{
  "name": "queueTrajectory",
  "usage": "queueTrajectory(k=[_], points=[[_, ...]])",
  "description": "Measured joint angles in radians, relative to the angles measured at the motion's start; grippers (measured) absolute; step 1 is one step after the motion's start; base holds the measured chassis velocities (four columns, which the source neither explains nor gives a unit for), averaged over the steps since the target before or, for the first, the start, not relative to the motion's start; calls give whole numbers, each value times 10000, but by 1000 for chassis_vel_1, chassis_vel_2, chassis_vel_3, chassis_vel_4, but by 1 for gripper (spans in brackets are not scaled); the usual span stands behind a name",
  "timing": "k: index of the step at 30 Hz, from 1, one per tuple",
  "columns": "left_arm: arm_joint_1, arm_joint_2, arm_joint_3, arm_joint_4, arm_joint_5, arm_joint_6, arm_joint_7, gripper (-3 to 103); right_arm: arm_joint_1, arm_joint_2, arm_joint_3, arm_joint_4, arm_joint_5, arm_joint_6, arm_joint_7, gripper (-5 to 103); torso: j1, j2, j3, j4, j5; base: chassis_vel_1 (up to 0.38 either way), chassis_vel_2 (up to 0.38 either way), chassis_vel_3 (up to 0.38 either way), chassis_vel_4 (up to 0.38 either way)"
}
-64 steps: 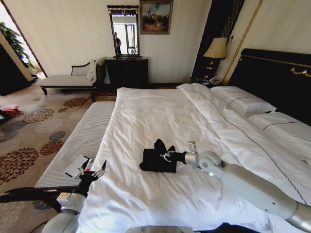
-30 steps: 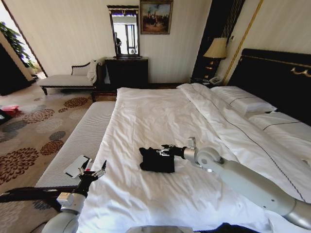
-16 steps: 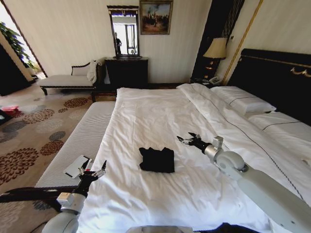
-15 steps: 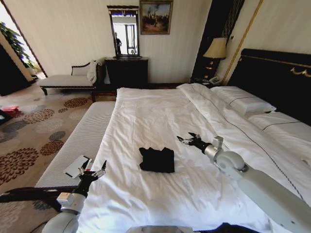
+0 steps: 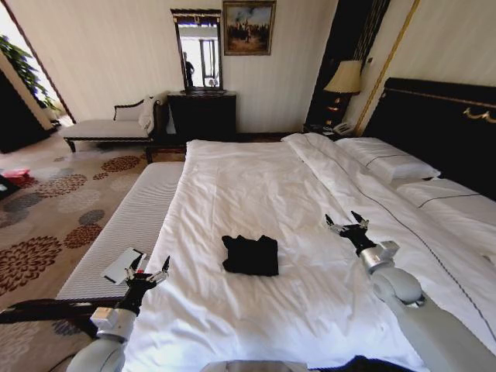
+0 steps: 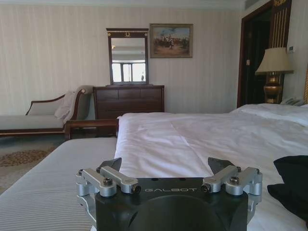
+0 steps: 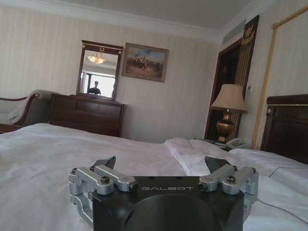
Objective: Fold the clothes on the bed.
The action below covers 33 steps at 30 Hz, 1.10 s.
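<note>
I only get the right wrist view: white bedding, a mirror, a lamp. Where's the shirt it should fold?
Observer: The black T-shirt lies in a compact bundle on the bed, to the left of the right gripper.
Visitor: Is that gripper touching it?
Observer: No, it hovers apart from it, fingers open and empty.
Visitor: And the other arm?
Observer: The left gripper sits open, low at the bed's near left edge.

The clothes (image 5: 251, 255) lie bundled on the bed (image 5: 256, 186), about midway across its near half, with the pillows (image 5: 387, 161) at the headboard end to my right. My right claw (image 5: 346, 225) hangs spread over the duvet, to the right of the clothes and apart from them. My left claw (image 5: 147, 273) sits spread at the bed's left edge, beside the bench (image 5: 132, 221).
</note>
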Motion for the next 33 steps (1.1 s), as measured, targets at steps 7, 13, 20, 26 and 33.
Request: queueTrajectory(k=[7,13,20,26,33], points=[[0,0,-1,0,0,0,0,100,-999,670,1193,358,-237,303,-422,100,1,0,0,2,0,0,0,0,0],[0,0,0,0,0,0,-1,100,-2183,1179,2030,677,-395,631,-811,100,0,0,0,2,-2,0,0,0,0],[0,0,0,-1,0,0,0,100,-3436,1744,2626,1037,-401,1112,-1737,100,1,0,1,0,-1,0,0,0,0],[0,0,0,0,0,0,0,100,-3732,1994,2665,1180,-544,1372,-2057,100,1,0,1,0,-1,0,0,0,0],[0,0,0,0,1,0,0,100,-3553,2058,2588,1241,-550,1426,-2073,100,2,0,1,3,-1,0,0,0,0]])
